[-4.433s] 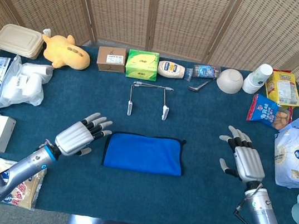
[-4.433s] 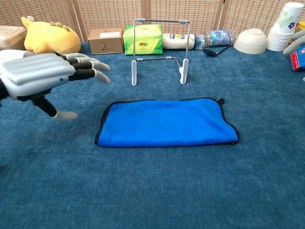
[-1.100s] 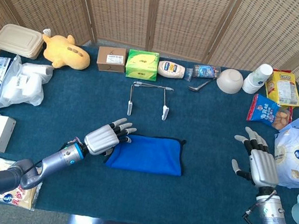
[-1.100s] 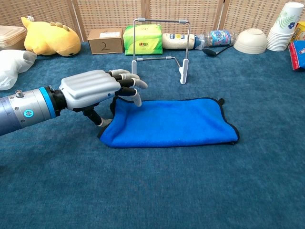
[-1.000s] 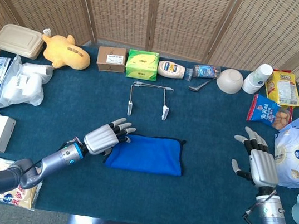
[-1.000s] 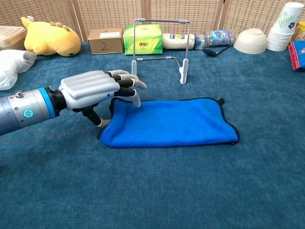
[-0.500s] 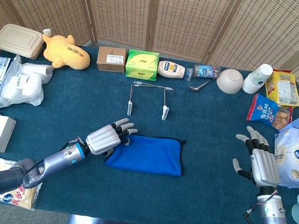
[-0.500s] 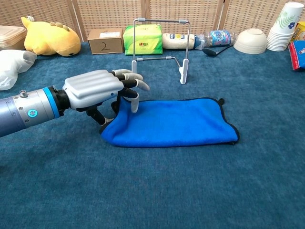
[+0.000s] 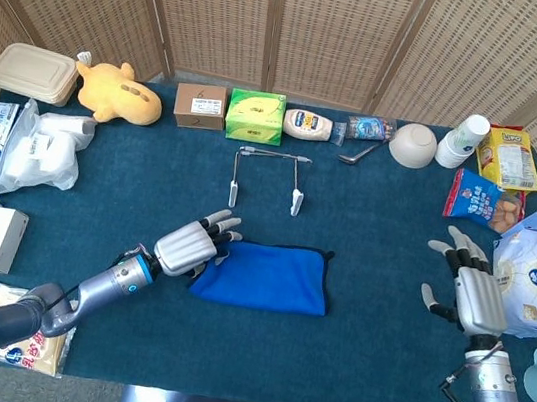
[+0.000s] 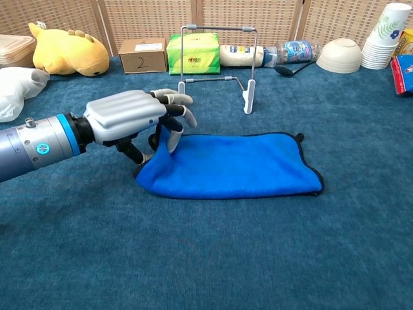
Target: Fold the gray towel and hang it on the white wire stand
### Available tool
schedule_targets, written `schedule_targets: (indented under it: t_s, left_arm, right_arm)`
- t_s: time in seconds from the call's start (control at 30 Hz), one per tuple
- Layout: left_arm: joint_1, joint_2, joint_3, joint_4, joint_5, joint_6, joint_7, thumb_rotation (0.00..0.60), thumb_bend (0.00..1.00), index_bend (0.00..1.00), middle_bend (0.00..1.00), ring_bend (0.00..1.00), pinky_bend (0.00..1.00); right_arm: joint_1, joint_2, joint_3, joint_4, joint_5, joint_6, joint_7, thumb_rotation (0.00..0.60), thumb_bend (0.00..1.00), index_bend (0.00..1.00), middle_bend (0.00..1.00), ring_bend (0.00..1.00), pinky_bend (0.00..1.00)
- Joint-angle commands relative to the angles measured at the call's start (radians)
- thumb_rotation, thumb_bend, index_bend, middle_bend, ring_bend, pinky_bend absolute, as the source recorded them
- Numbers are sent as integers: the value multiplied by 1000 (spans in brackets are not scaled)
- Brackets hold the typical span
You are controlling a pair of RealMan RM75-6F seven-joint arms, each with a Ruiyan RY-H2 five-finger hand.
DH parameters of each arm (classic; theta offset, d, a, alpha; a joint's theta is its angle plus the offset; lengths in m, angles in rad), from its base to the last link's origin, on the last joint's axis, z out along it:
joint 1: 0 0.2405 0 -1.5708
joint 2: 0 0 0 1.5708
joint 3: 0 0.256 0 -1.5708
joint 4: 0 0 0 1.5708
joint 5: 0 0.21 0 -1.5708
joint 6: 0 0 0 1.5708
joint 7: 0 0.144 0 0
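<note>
My left hand [image 10: 122,116] pinches the left end of the towel [image 10: 232,166] (it is blue here) and this corner is raised a little off the bench [image 10: 206,258]. The towel lies flat in the middle, toward the front edge. The stand [image 10: 217,64] is upright behind it, apart. My right hand [image 9: 468,288], fingers wide, holds nothing near the right edge.

Bright, even light; soft shadows, sharp focus, no glare; slight wide-angle bending at edges
</note>
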Motion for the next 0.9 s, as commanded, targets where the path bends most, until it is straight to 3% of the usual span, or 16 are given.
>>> schedule_targets:
  t_s: [0.03,0.17,0.33,0.9]
  left_arm:
    - [0,7,-5,-9,-5,2,1,600,530,733,275,57,0]
    - [1,32,-18,-53,-21,3,-6,600,531,743,280,75,0]
    - [14,106,-60,-187,-61,28,-17,600,531,758,284,80,0]
    - [43,439,-220,-744,-267,-6,75,600,560,776,304,86,0]
  right_arm:
    - [-1,0,1,1,0,1,2,600,368,211,47,0,0]
    - [-2,-1,2,3,0,1,5,600,366,210,46,0,0]
    - [-6,-3,3,12,9,3,8,600,366,210,47,0,0]
    - [-20,-37,-3,68,1,18,27,600,365,206,47,0,0]
